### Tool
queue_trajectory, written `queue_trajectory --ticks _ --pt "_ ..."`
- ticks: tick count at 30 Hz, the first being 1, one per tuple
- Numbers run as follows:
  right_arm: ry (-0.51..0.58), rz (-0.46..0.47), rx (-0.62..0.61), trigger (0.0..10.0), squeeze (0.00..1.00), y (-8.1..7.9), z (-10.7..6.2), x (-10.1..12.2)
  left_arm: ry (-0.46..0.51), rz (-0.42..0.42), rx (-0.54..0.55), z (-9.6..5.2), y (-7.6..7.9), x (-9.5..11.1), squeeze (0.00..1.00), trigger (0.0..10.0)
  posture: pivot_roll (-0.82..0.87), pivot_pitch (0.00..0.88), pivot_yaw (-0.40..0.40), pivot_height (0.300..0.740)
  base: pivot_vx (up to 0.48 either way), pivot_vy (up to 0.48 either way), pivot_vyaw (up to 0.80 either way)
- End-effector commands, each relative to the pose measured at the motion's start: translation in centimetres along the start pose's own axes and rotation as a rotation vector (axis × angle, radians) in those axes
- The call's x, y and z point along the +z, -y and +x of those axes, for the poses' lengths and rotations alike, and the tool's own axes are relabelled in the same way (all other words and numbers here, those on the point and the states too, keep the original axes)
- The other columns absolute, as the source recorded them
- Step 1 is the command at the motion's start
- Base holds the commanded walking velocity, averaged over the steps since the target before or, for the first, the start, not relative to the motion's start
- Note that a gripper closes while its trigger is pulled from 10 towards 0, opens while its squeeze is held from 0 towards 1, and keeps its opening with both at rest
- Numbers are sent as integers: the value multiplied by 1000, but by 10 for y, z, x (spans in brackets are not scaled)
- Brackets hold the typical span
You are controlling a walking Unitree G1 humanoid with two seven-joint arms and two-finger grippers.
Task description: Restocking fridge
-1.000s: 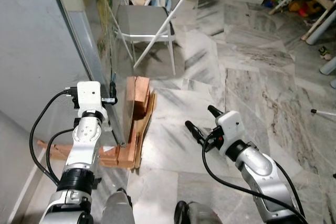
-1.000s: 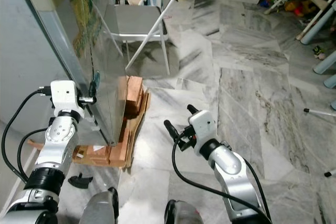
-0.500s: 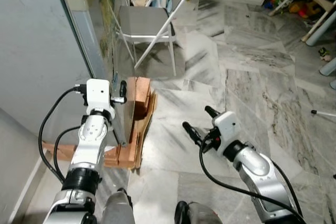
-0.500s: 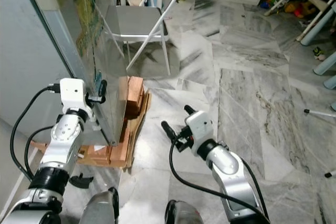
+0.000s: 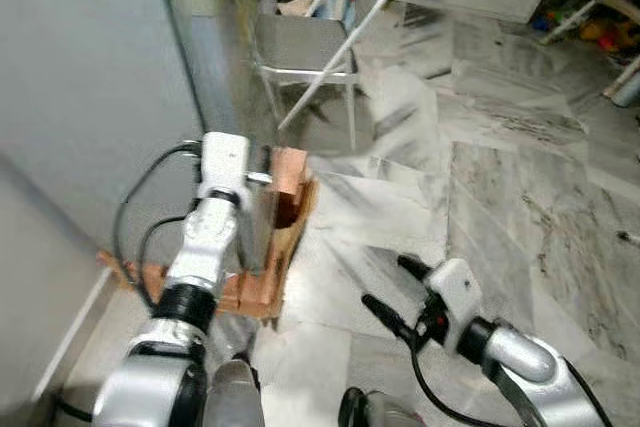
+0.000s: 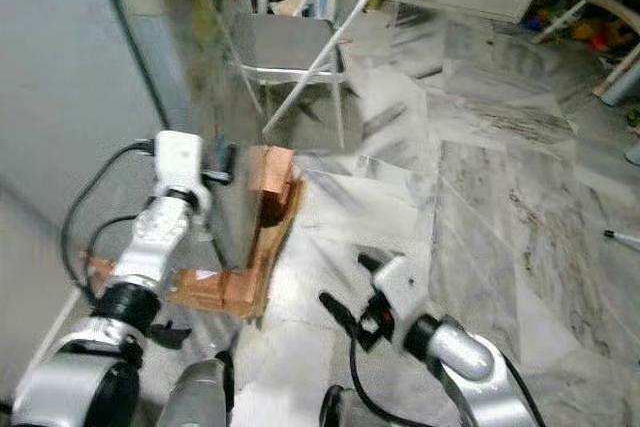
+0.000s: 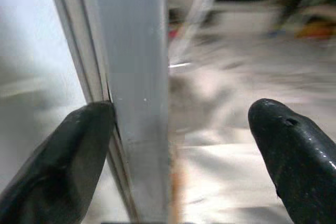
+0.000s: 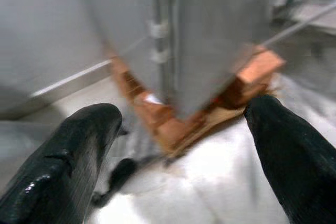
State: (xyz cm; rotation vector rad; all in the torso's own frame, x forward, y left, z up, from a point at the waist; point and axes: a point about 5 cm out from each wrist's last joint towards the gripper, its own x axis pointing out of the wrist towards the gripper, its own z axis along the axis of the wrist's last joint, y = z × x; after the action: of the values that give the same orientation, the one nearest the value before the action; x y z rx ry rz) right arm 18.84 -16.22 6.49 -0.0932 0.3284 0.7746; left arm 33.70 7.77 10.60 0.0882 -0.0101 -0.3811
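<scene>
The fridge [image 5: 90,97], a tall grey box, stands at the robot's left on a low wooden base [image 6: 262,209] of reddish planks that juts out past its front corner onto the marble floor [image 5: 500,177]. Its door [image 7: 137,93] sits against the body, with a thin seam showing along the front edge. The left gripper [image 7: 178,150] is raised to that edge with its fingers spread: in the left wrist view one black finger [image 7: 63,166] lies at the seam beside the door's edge and the other [image 7: 296,156] stands well apart over the floor, so the door's edge falls between them. The left arm [image 5: 205,247] reaches up from below with black cables looping beside it. The right gripper [image 5: 395,292] hangs low over the floor to the right of the wooden base, fingers apart and gripping nothing; its wrist view looks at the fridge's bottom corner and the planks. Beyond the fridge a grey folding chair [image 6: 300,42] stands on the floor, and the views are somewhat blurred
</scene>
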Motion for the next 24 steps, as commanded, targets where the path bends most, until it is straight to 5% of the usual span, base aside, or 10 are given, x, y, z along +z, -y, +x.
queue_trajectory --ticks 1,4,6,8,9,16,20,24 --pt "-8 15 62 10000 0 -5 0 2 147 45 -435 1 86 35 0 10000 22 107 -48 740 0 0 0" --pt "-20 27 94 10000 0 -8 0 0 171 -3 -608 -9 116 41 0 10000 23 106 -47 740 0 0 0" --pt "-22 23 96 10000 0 -8 0 0 168 -3 -600 -8 115 40 0 10000 23 106 -47 740 0 0 0" --pt "-18 12 94 10000 0 -10 4 -2 127 32 -359 8 73 28 0 10000 23 106 -46 740 0 0 0" --pt "-18 12 94 10000 0 -10 4 -2 127 32 -359 8 73 28 0 10000 23 106 -46 740 0 0 0" --pt "-5 16 119 10000 0 -25 9 3 79 79 -109 -4 1 15 0 10000 46 106 -48 740 0 0 0" --pt "12 3 130 10000 0 -34 18 11 58 63 -62 -15 -14 8 0 10000 48 103 -49 740 0 -72 0" --pt "72 -17 74 10000 0 -44 46 29 8 55 36 -39 -30 -10 0 10000 47 101 -46 740 254 -403 -200"
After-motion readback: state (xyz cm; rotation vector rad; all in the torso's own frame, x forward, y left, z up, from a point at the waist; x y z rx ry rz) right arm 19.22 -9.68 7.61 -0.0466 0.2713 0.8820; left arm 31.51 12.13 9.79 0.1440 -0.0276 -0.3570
